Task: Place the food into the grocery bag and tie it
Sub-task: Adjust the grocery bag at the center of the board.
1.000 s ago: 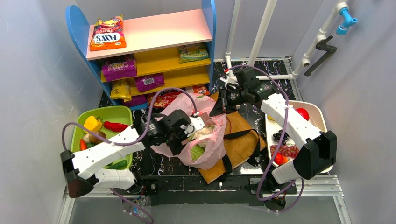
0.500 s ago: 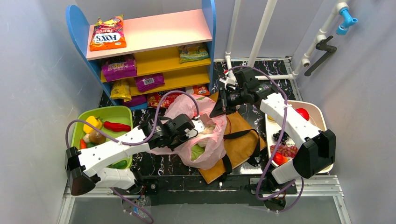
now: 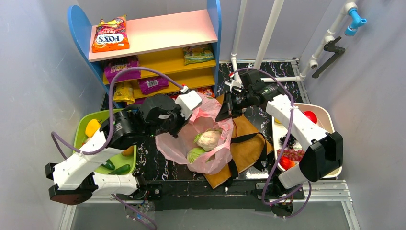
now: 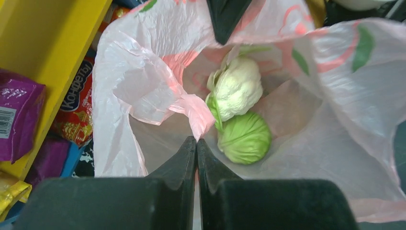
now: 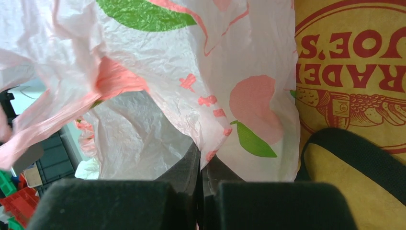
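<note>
Pink grocery bag (image 3: 167, 146) film is pinched in your left gripper (image 4: 196, 141) and right gripper (image 5: 201, 153); cauliflower (image 4: 237, 88) and cabbage (image 4: 245, 139) lie inside it, leaving you to load the rest and tie it.

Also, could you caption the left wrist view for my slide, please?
Left hand pinching the rim of the pink bag, cauliflower and cabbage inside.

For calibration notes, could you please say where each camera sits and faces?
Top external: overhead behind the bases, looking down; left arm, right arm show.
Left wrist: looks into the pink bag at cauliflower and cabbage; left fingers shut on it.
Right wrist: faces bag's outside and brown paper bag; right fingers pinch pink plastic.
Shared: top and left wrist both show the vegetables.
</note>
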### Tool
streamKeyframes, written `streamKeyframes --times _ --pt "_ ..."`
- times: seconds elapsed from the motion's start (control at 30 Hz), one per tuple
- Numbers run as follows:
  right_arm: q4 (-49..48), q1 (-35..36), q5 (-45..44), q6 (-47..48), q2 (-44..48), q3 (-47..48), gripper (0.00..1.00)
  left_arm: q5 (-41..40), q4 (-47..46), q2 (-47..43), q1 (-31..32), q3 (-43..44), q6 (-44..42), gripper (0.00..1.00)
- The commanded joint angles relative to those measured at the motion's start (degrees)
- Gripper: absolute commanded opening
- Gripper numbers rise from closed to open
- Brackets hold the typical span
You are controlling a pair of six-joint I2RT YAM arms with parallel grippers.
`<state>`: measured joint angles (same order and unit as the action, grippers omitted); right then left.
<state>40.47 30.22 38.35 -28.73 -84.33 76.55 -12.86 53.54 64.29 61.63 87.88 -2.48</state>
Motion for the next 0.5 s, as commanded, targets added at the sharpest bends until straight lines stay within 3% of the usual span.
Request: streamKeyframes --times 0.0,0.07,0.4,0.47 --pt "1.66 -0.14 1.09 2.46 -0.31 3.70 0.08 2.11 2.21 2.09 0.07 4.65 2.04 0.00" --pt "2.68 -0.16 0.43 3.02 -0.30 4.32 0.14 1.31 2.04 3.08 0.07 5.82 4.15 0.00" --pt "10.28 -0.16 -11.73 5.21 5.31 10.17 0.65 -2.33 -7.85 2.84 -0.01 7.15 10.21 0.00" --pt "11.60 -0.16 -16.42 4.89 6.90 10.97 0.68 -3.46 -9.94 2.39 -0.08 6.61 10.87 0.00"
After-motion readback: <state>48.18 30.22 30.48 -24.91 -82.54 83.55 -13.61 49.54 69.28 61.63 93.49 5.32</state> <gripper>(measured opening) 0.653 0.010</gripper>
